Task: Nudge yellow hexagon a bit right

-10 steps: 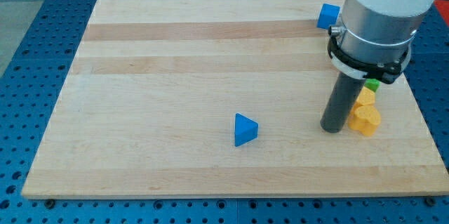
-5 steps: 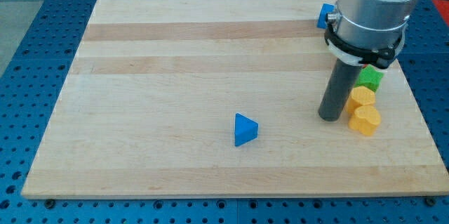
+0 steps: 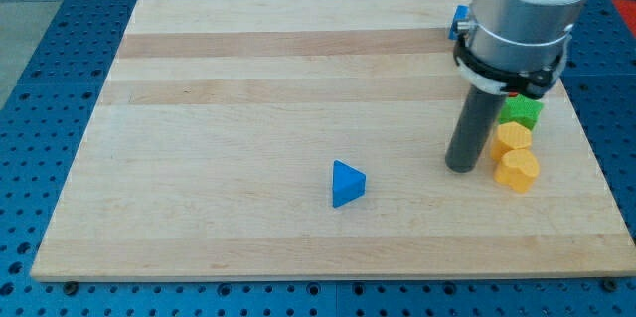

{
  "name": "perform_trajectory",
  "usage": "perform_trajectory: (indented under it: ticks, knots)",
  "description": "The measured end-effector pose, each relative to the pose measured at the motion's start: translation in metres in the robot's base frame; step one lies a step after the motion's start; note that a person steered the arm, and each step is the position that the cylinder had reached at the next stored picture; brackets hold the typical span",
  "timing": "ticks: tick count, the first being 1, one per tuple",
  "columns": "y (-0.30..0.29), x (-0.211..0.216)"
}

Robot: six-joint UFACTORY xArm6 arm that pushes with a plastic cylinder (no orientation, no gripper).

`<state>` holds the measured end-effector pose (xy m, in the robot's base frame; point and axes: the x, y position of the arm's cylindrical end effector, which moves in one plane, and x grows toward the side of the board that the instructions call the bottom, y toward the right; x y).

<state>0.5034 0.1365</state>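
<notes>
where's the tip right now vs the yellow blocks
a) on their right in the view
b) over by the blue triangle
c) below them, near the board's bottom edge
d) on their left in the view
d: my tip sits just to the view's left of the yellow hexagon and the yellow heart, far from the blue triangle.

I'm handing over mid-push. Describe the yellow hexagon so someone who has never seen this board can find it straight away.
Start at the wooden board's right edge, where three small blocks sit in a short column beside my tip. The yellow hexagon is the middle one, just right of my tip. The green block lies above it and the yellow heart below, lobed where the hexagon is flat-sided.
</notes>
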Motion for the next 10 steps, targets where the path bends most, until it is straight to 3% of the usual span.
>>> perform_trajectory:
  ticks: [10]
  knots:
    - [0.016, -0.017]
